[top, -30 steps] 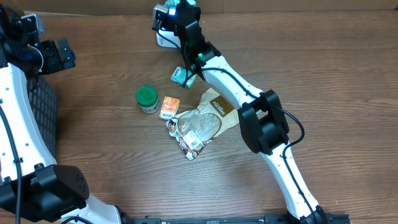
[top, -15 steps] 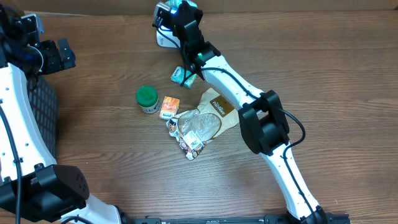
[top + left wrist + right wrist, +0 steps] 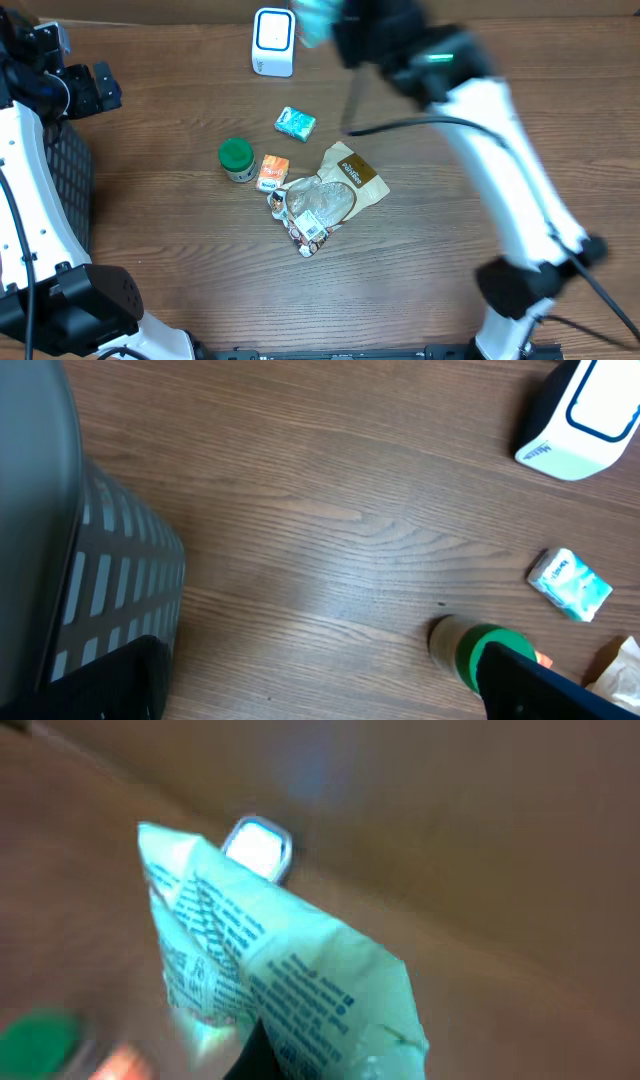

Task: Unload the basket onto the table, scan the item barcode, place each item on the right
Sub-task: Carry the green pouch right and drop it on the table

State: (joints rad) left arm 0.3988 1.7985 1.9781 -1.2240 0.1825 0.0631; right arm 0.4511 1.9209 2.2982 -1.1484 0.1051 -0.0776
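Two arms: left one out at the left edge, right one a blur over the far side of the wooden table [image 3: 180,260].
Right gripper [image 3: 335,28]: pinched tight on a pale teal printed plastic packet [image 3: 280,980], up in the air.
Packet's place: just right of the white box-shaped barcode scanner [image 3: 273,42], at the far edge.
Left gripper [image 3: 92,88]: fingers spread wide, nothing between them, near the black mesh basket [image 3: 110,580].
Mid-table cluster: second teal packet [image 3: 295,123], green-lidded jar [image 3: 236,157], small orange box [image 3: 272,172], pale brown pouch [image 3: 357,172] with a clear window.
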